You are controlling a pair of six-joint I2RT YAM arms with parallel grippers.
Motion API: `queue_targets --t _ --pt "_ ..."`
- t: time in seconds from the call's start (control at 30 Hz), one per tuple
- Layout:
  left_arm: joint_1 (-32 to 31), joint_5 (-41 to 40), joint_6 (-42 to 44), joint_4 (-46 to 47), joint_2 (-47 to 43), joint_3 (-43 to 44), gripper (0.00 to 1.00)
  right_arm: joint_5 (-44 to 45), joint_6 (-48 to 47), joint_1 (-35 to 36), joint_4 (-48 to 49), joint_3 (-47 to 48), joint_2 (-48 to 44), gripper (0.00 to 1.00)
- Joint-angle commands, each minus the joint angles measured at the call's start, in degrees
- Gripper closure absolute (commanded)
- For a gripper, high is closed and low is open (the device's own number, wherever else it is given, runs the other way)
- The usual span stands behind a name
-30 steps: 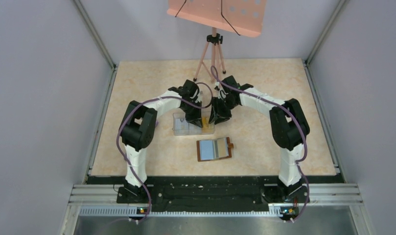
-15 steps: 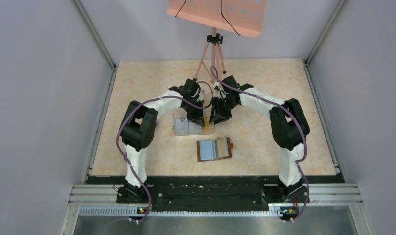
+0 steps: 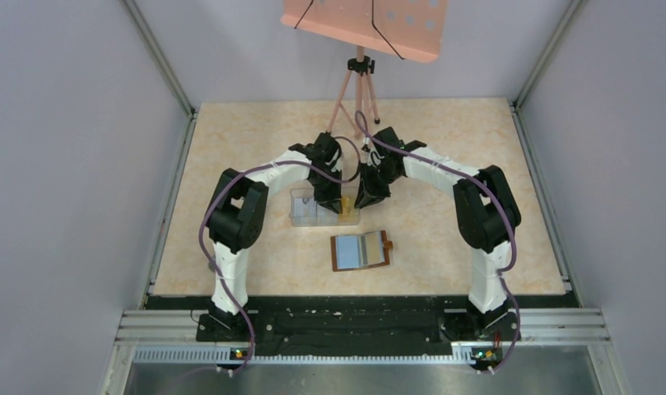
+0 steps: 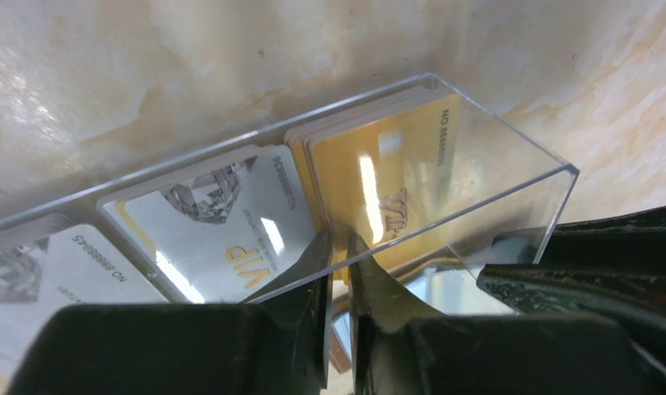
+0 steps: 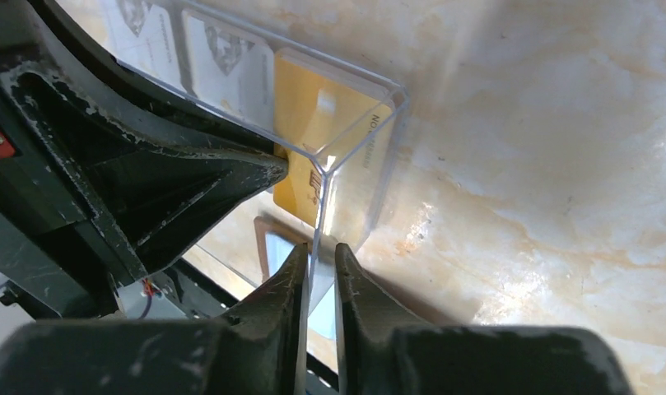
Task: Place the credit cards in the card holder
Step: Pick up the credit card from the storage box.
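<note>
A clear box (image 3: 306, 216) holds the credit cards: an orange-yellow stack (image 4: 387, 177) in its end compartment and whitish VIP cards (image 4: 222, 218) beside it. My left gripper (image 4: 337, 240) is dipped in at the yellow stack's lower corner, open by a narrow slit. My right gripper (image 5: 319, 247) straddles the box's end wall (image 5: 323, 206), open, with a thin gap left beside the wall. In the top view both grippers, left (image 3: 333, 202) and right (image 3: 364, 197), meet over the box's right end. The brown card holder (image 3: 360, 250) lies open and flat nearer the arm bases.
A pink tripod (image 3: 356, 90) stands behind the box under a pink board (image 3: 362, 25). The left gripper's black body (image 5: 148, 173) crowds the right gripper. Metal rails (image 3: 169, 206) border the table.
My left jaws were shut and have parted slightly. My right jaws have narrowed around the box's end wall. The left wrist shifted a little to the right over the box.
</note>
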Motion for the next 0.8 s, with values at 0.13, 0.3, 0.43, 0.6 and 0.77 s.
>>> queue_targets --t 0.13,0.3,0.43,0.6,0.77 --pt "-1.64 0.65 -0.23 1.11 1.51 2.22 1.00 -2.45 0.47 0.57 1.20 0.77 -0.31 0.99" --pt "-2.03 -1.51 0.32 -0.07 -0.73 3.44 1.00 -2.64 0.40 0.53 1.20 0.41 -0.49 1.00" --pt "-2.18 -2.58 0.37 -1.31 -1.89 5.23 1.00 -2.89 0.35 0.52 1.20 0.29 -0.48 1.00" --pt "-2.69 -3.57 0.94 -3.75 -1.62 7.75 1.00 -2.90 0.10 0.52 1.20 0.18 -0.57 1.00" --pt "-3.18 -3.93 1.28 -4.74 -1.56 9.22 1.00 -3.07 -0.08 0.52 1.22 0.00 -0.39 1.00"
